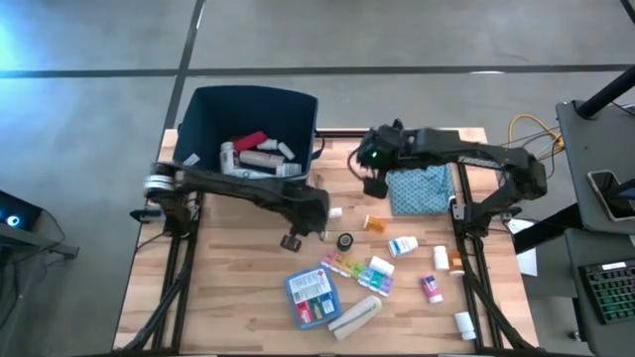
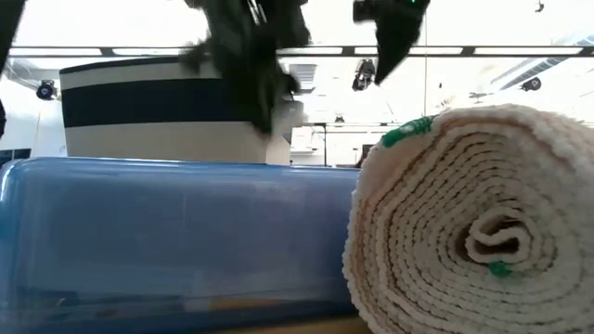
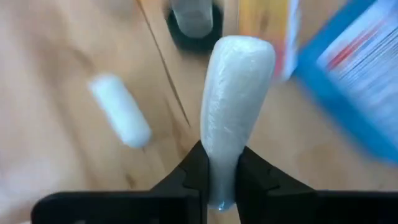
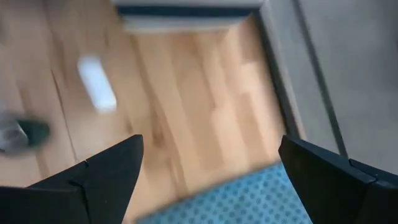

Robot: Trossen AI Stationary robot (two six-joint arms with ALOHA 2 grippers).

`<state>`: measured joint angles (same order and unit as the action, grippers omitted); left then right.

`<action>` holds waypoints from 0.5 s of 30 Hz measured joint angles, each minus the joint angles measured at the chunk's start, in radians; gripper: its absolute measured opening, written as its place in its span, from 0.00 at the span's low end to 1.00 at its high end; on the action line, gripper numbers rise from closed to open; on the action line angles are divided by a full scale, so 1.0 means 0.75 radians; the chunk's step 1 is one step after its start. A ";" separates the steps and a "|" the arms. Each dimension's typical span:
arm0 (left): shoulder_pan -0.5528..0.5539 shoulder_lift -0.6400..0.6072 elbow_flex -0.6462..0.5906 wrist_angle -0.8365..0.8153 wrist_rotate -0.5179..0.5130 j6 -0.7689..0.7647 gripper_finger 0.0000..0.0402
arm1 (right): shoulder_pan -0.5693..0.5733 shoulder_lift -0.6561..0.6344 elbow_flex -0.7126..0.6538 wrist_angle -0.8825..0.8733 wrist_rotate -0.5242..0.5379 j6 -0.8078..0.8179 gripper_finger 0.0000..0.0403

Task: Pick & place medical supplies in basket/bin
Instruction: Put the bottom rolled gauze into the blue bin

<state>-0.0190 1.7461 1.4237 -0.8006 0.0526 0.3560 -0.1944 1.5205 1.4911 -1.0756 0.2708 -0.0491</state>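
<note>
The dark navy bin (image 1: 253,124) stands at the table's far left and holds several white bottles and a red item. My left gripper (image 1: 297,238) (image 3: 222,168) is over the table's middle, shut on a white, glossy oblong tube (image 3: 236,93). My right gripper (image 1: 375,177) (image 4: 211,174) hangs wide open and empty beside the teal patterned pouch (image 1: 419,188), right of the bin. On the table lie the rainbow pill organizer (image 1: 359,273), the blue-red flat box (image 1: 312,296), the beige bandage roll (image 1: 355,317) and several small bottles. My left gripper pinches the white tube by one narrow end (image 3: 222,177) between its two fingers. The tube runs on straight ahead along the fingers, and its rounded free end (image 3: 239,50) sticks out past them. It appears clear of the table below.
A dark-capped item (image 1: 345,241), a small white item (image 1: 335,211) and an orange bottle (image 1: 374,223) lie just right of my left gripper. More bottles lie toward the right edge (image 1: 437,273). In the low view the blue box (image 2: 176,241) and the bandage roll (image 2: 473,223) fill the foreground.
</note>
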 joint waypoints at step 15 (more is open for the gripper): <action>0.365 -0.770 -0.046 0.109 -0.817 -0.201 0.19 | 0.132 0.192 -0.432 0.827 -0.214 -0.213 0.90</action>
<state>0.2545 1.1683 1.3896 -0.7188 -0.5603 0.2052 -0.0954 1.6642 1.1669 -0.4554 0.1104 -0.2089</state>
